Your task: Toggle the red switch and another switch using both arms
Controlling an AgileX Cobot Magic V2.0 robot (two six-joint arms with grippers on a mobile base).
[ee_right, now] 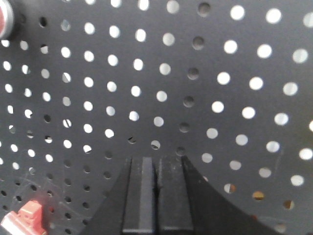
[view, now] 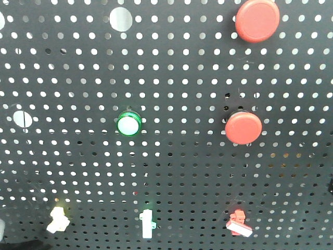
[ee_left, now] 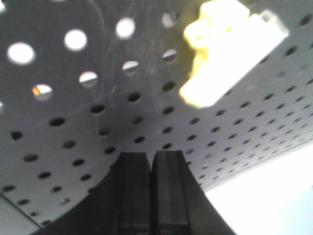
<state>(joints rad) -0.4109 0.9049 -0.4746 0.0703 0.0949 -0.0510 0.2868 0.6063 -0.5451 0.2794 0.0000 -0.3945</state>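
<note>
The red switch [view: 239,222], a tiny red lever on a white base, sits low on the right of the black pegboard [view: 177,78]. In the right wrist view the red switch [ee_right: 27,218] shows at the bottom left corner. My right gripper [ee_right: 156,159] is shut with nothing in it, to the right of the switch and apart from it. The other switch [view: 58,219], whitish with a yellow tint, sits low on the left. In the left wrist view this switch [ee_left: 230,54] is up and to the right of my shut, empty left gripper [ee_left: 150,156], not touching it.
Two big round red push buttons [view: 257,21] [view: 243,127] stand on the right of the board. A green-rimmed white lamp [view: 128,124] is at mid-left. A narrow upright white toggle [view: 147,224] sits between the two switches. The board's lower edge [ee_left: 274,156] shows in the left wrist view.
</note>
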